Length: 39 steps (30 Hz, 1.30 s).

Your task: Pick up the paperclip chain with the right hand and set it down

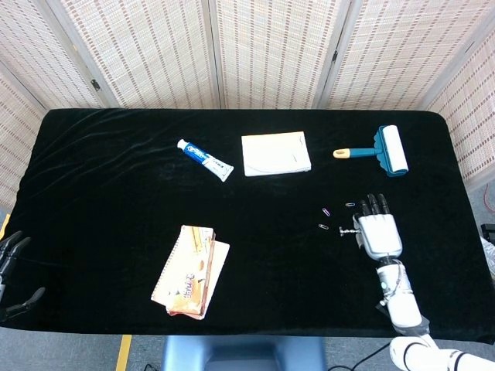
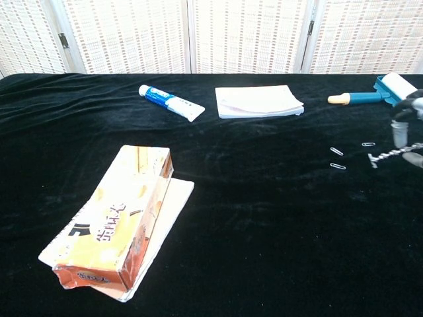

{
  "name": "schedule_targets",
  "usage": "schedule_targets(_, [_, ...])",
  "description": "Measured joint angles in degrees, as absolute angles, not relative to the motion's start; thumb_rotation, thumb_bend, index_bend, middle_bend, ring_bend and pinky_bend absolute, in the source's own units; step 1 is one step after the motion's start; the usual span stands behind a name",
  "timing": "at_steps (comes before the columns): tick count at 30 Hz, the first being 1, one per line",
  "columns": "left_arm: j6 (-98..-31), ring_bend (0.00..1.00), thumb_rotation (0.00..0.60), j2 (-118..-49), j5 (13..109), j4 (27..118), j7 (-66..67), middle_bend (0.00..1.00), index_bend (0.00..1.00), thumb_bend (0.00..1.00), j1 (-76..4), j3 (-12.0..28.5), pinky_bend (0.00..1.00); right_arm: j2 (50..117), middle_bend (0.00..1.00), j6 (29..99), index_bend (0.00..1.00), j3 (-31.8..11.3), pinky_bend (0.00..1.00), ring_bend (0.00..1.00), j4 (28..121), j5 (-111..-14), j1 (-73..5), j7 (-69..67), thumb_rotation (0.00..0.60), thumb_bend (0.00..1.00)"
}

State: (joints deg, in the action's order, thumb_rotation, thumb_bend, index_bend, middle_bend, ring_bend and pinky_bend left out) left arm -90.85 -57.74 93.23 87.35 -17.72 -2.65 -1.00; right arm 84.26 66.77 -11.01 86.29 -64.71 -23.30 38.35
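Observation:
Three small paperclips lie on the black cloth right of centre; whether they are linked I cannot tell: one point(image 1: 326, 210), one point(image 1: 350, 205) and one point(image 1: 323, 226). The chest view shows the same clips point(image 2: 336, 151) point(image 2: 368, 144) point(image 2: 338, 166). My right hand point(image 1: 377, 229) hovers just right of them, palm down, fingers stretched out and apart, thumb pointing left towards the clips; it holds a small metal object. In the chest view this right hand point(image 2: 404, 135) shows at the right edge. My left hand point(image 1: 11, 267) hangs off the table's front left corner, fingers apart and empty.
A toothpaste tube point(image 1: 205, 159), a white notepad point(image 1: 276, 153) and a teal lint roller point(image 1: 384, 150) lie along the back. An orange snack box on a notebook point(image 1: 188, 270) sits front left. The table's right edge is near my right hand.

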Motion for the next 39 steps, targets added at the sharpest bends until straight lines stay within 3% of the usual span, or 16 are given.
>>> schedule_targets(39, [-92.9,0.01,0.6,-57.1,93.5,85.6,-21.8,0.0,0.0,0.32,-1.6,-0.9,0.0,91.8,0.21,66.1,0.93,-10.4,0.0,0.05,80.7,-53.6,-32.5,51.0,0.6,0.45])
